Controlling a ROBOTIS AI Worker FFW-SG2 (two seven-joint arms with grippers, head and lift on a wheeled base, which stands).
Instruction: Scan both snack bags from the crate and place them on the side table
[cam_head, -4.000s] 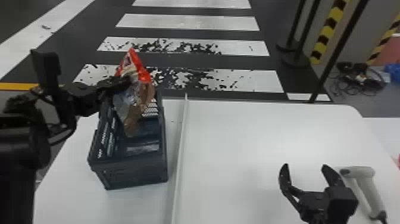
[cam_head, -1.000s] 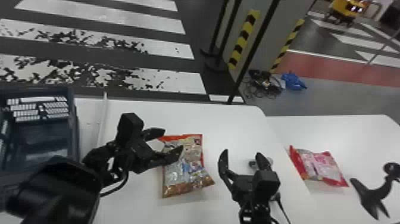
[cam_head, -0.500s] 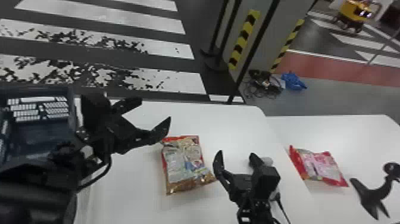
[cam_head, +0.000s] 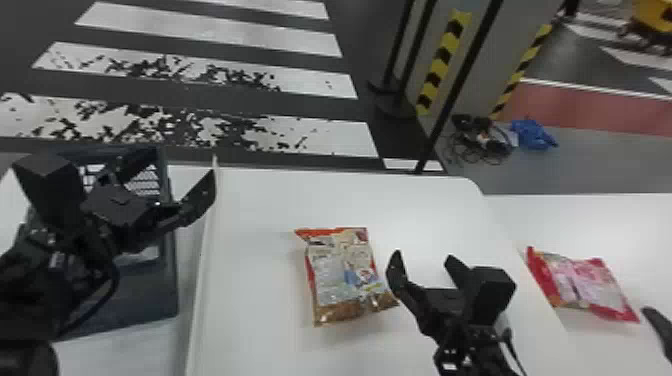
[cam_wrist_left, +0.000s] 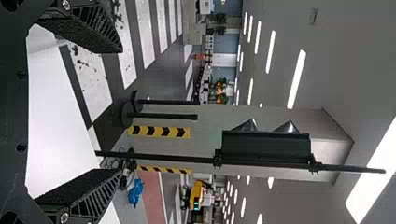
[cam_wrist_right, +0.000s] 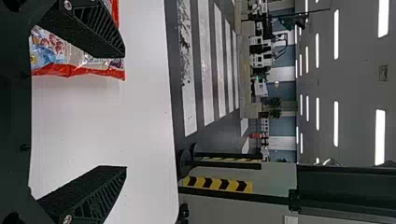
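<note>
- 2 snack bags in sight: we have 1 orange-red bag (cam_head: 345, 280) lying flat on the main table (cam_head: 260, 330), 1 pink-red bag (cam_head: 582, 285) on the side table (cam_head: 610, 220).
- 1 crate (cam_head: 169, 295), left of the divider strip (cam_head: 199, 265); our arm covers part, so we can't tell what's inside.
- 2 grippers, both open, nothing gripped: left gripper (cam_head: 181, 167) over the crate side, right gripper (cam_head: 423, 256) just beside the orange-red bag.
</note>
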